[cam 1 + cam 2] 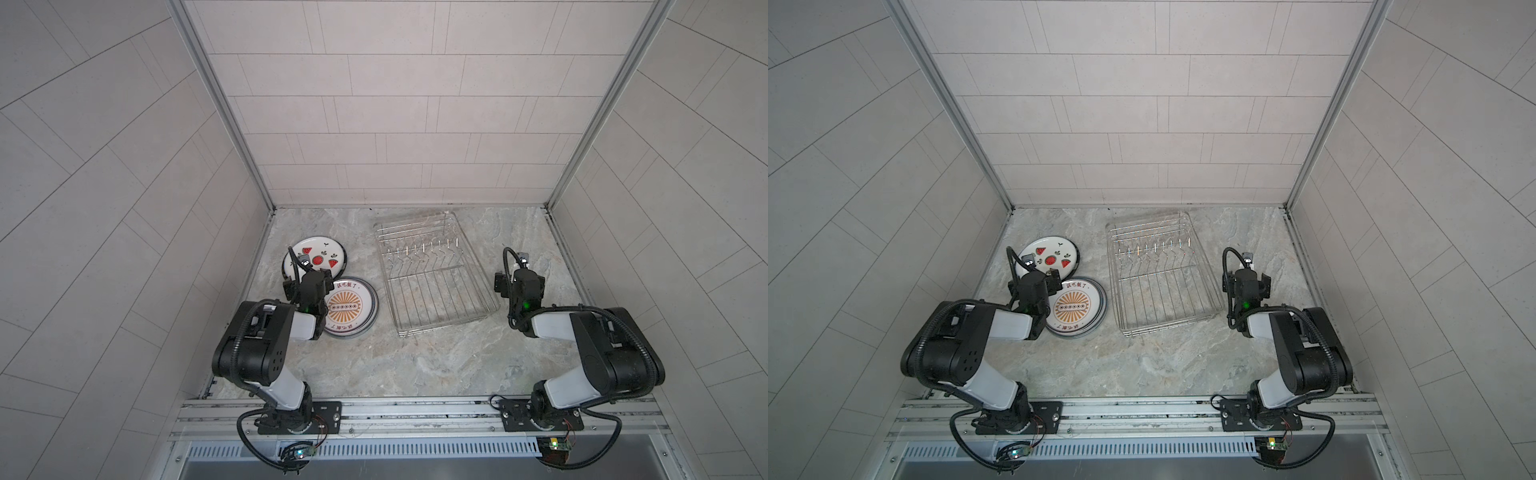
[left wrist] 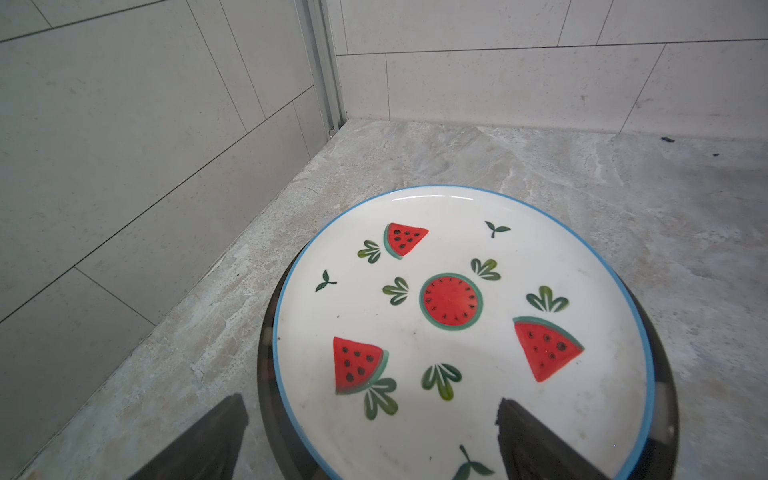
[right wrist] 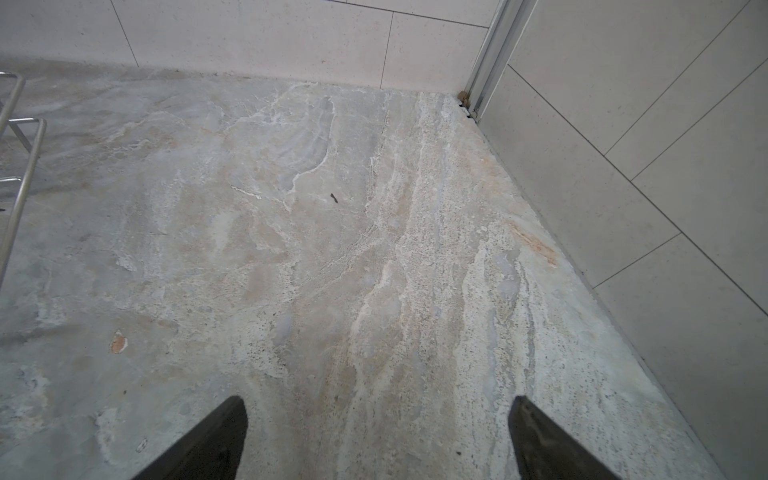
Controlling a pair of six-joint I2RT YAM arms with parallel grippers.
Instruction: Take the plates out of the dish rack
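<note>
I am viewing the rectangular silver wire dish rack [image 1: 432,274] [image 1: 1158,270] sitting at the middle of the grey marbled stone countertop [image 1: 415,361], toward the back wall. Its row of upright prongs is showing bare in both top views.

Every plate I can see is lying flat on the countertop to the left of the rack, in 2 piles that are touching or nearly touching:
- The far pile is showing a white round plate with red watermelon slices [image 1: 318,254] [image 2: 453,299] on top. In the left wrist view it is resting on a dark glossy plate [image 2: 266,374], whose rim is showing around it.
- The near pile is showing a white round plate with an orange sunburst [image 1: 349,309] [image 1: 1073,309] and red characters on top. Further rims are showing beneath it; I cannot count them.

The left gripper [image 2: 370,401] is hanging over the near edge of the watermelon plate. Its jaws are standing wide apart and gripping nothing.

The right gripper [image 3: 378,399] is hanging over bare countertop to the right of the rack, with the rack's wire rim [image 3: 25,178] showing at the edge of its wrist view. Its jaws are likewise standing spread and holding nothing.
</note>
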